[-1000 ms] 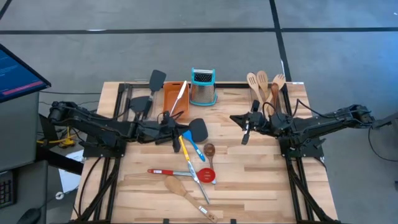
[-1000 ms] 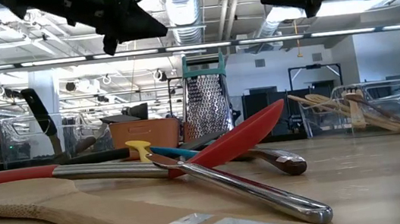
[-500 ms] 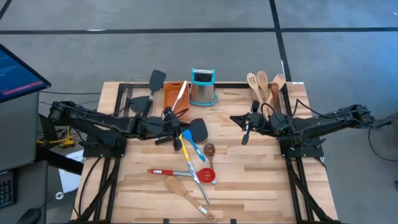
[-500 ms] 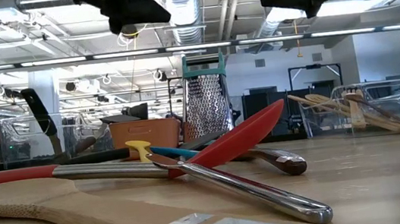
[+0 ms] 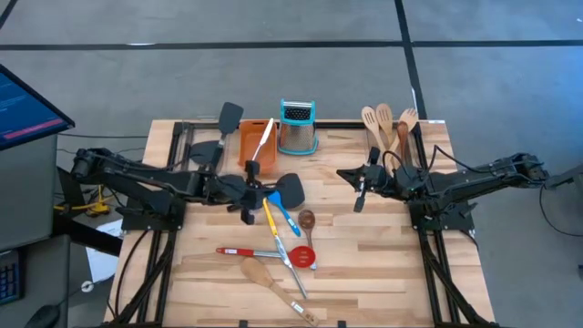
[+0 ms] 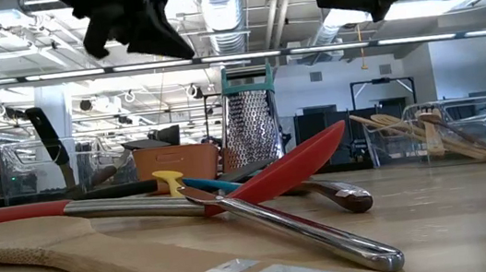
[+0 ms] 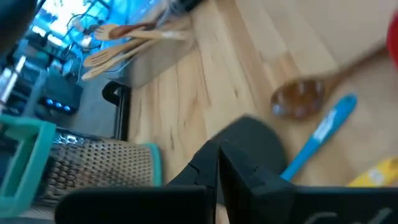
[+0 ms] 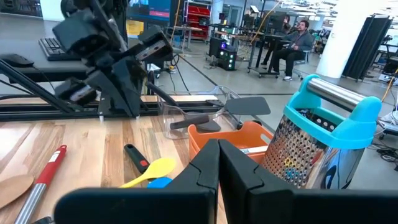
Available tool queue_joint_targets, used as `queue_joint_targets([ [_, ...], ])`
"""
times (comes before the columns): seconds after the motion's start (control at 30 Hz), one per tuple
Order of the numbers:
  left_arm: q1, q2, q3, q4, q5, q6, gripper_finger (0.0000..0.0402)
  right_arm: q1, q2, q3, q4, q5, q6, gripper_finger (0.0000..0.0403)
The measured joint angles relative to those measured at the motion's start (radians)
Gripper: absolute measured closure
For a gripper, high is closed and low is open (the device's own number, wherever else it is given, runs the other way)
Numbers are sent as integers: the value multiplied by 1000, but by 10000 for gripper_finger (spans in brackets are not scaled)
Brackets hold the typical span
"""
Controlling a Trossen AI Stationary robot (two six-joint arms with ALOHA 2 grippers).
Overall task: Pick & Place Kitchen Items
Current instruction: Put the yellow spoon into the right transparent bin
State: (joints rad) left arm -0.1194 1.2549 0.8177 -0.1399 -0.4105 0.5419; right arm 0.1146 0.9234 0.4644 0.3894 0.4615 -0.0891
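Loose utensils mid tabletop (image 5: 383, 273): black turner (image 5: 291, 189), yellow spoon (image 5: 269, 215), blue spoon (image 5: 284, 216), dark wooden spoon (image 5: 307, 220), red spoon (image 5: 303, 257), steel-handled tool (image 5: 250, 251), pale wooden spatula (image 5: 264, 276). Seven counted. My left hand (image 5: 247, 212) has turned almost in place, now above yellow spoon's handle, fingers closed, empty: likely lining up pick. Right hand (image 5: 359, 199) closed, idle right. Four wooden utensils (image 5: 387, 123) far right, two black turners (image 5: 219, 135) far left, one orange tray (image 5: 250, 146), one steel grater (image 5: 298, 128).

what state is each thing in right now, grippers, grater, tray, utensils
left gripper: shut, empty, above the utensil pile
right gripper: shut, empty, above bare table
box grater: upright
orange tray: holds a light-handled utensil
red spoon: lying across a steel-handled tool
wooden utensils: grouped at the far right
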Motion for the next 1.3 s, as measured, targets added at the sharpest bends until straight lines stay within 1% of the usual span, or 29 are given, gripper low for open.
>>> queue_joint_targets([
  [0.1, 24, -1, 1, 9, 1, 105, 401, 0, 0, 0, 2, 7, 0, 402],
  [0.2, 70, 0, 14, -1, 9, 180, 401, 0, 0, 0, 10, 9, 0, 402],
  [0.37, 167, 3, 84, 6, 152, 258, 401, 0, 0, 0, 10, 11, 0, 402],
  [0.43, 201, 17, 111, 6, 176, 284, 401, 0, 0, 0, 10, 11, 0, 402],
  [0.53, 237, 43, 121, -6, 184, 297, 401, 0, 0, 0, 9, 11, 0, 402],
  [0.6, 248, 69, 121, -57, 210, 298, 401, 0, 0, 0, 9, 11, 1, 402],
  [0.7, 239, 122, 121, -155, 227, 311, 401, 0, 0, 0, 8, 11, 0, 402],
  [0.8, 205, 179, 119, -260, 211, 421, 401, -9, 0, 0, 8, 11, 1, 402],
  [0.9, 159, 208, 118, -273, 201, 498, 401, -26, 0, 0, 4, 11, 1, 402],
  [1.07, 102, 234, 119, -290, 287, 502, 401, -48, 0, 0, -30, 11, 11, 402],
  [1.2, 78, 247, 119, -291, 288, 499, 401, -59, 0, 0, -38, 11, 11, 402],
  [1.3, 75, 247, 119, -282, 288, 442, 401, -60, 0, 0, -38, 11, 11, 402],
])
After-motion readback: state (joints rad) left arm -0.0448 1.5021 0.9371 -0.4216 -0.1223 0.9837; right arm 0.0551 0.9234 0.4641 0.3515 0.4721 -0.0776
